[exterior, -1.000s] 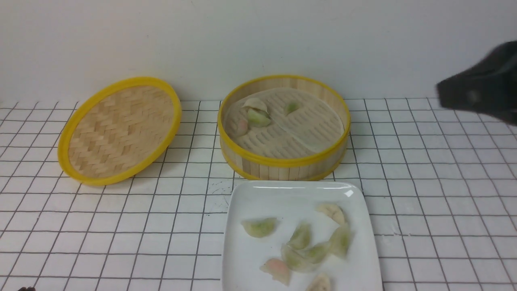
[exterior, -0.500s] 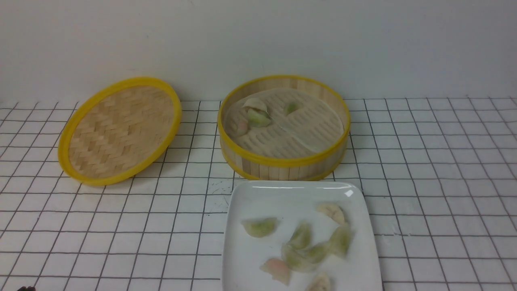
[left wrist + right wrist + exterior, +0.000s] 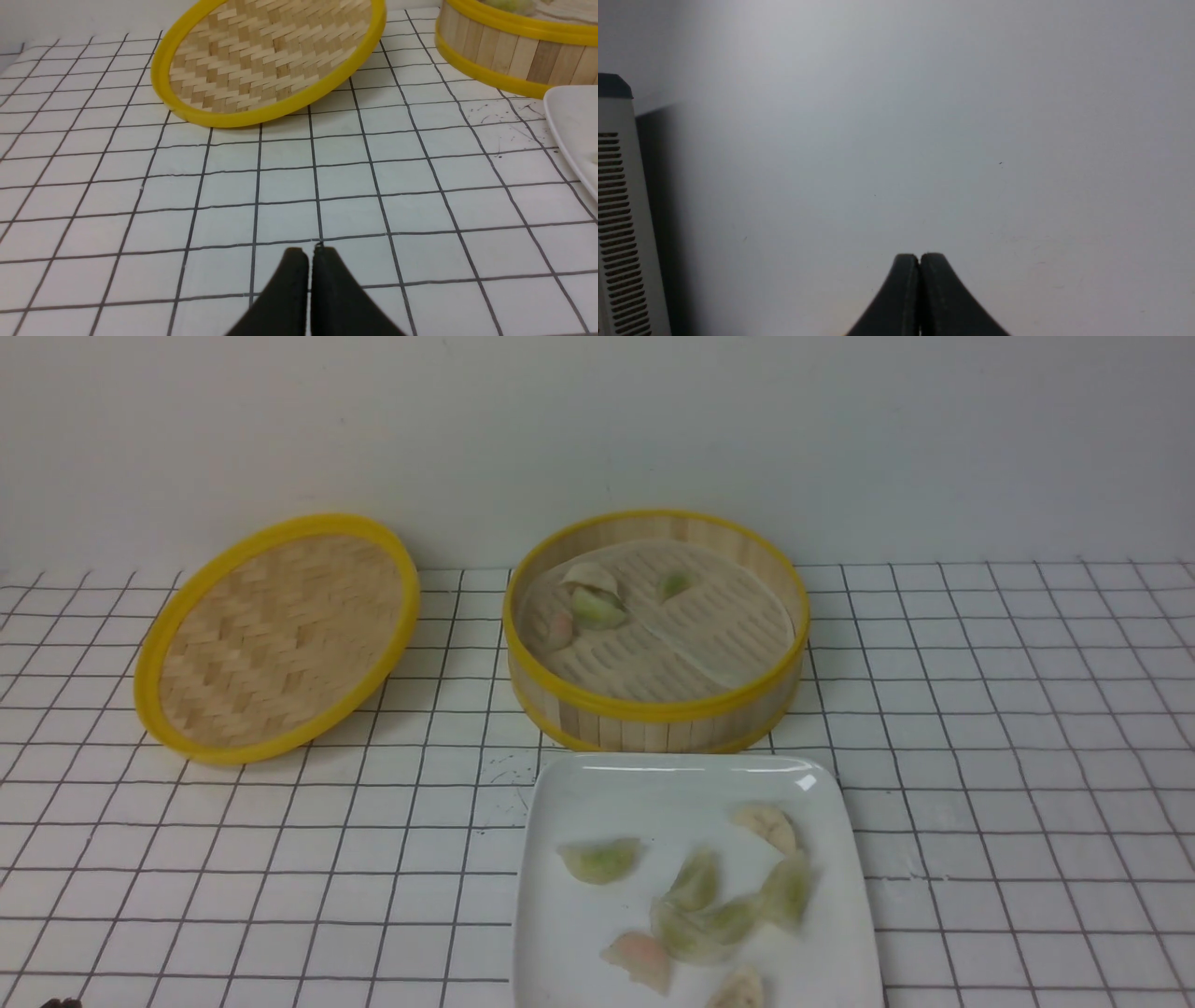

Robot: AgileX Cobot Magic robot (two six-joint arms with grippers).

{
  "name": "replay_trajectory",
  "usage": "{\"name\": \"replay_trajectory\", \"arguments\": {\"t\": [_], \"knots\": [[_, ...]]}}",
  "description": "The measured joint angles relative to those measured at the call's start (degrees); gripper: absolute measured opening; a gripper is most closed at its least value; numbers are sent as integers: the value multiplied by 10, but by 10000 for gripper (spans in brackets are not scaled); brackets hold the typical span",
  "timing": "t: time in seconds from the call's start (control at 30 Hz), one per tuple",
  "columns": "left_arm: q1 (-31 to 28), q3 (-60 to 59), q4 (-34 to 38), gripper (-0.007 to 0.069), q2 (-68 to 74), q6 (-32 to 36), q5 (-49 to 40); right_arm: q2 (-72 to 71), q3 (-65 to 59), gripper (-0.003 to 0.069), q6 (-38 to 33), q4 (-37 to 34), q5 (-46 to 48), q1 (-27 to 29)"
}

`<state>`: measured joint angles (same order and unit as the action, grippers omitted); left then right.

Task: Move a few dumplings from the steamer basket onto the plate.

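Observation:
The steamer basket [image 3: 653,709] stands at the back centre and holds several dumplings [image 3: 596,607] on its pale liner. Directly in front of it, the white square plate [image 3: 597,784] carries several more dumplings [image 3: 695,882], mostly green. Neither arm shows in the front view. In the left wrist view my left gripper [image 3: 308,252] is shut and empty over the gridded tabletop, well short of the basket [image 3: 509,53] and plate [image 3: 572,121]. In the right wrist view my right gripper [image 3: 919,256] is shut and empty, facing a bare grey wall.
The woven yellow-rimmed lid [image 3: 280,635] lies tilted to the left of the basket; the left wrist view shows this lid [image 3: 266,60] ahead of the gripper. A vented white unit [image 3: 621,224] stands at the edge of the right wrist view.
The right arm, seen a second ago as a dark blur at the front view's right edge, has left that view. Basket, plate, dumplings and lid have not moved.

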<state>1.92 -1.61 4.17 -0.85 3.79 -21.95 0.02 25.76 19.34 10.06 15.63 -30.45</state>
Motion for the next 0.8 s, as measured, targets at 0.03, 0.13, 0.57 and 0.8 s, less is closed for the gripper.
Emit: {"name": "replay_trajectory", "arguments": {"t": [0.03, 0.13, 0.57, 0.8], "knots": [[0, 0, 0, -6, 0, 0, 0, 0, 0, -13, -9, -10, 0, 0], [0, 0, 0, -6, 0, 0, 0, 0, 0, -13, -82, -72, 1, 0], [0, 0, 0, -6, 0, 0, 0, -9, -63, -13, -149, -122, 28, 156], [0, 0, 0, -6, 0, 0, 0, -9, -200, -13, -159, -122, 38, 350]]}}
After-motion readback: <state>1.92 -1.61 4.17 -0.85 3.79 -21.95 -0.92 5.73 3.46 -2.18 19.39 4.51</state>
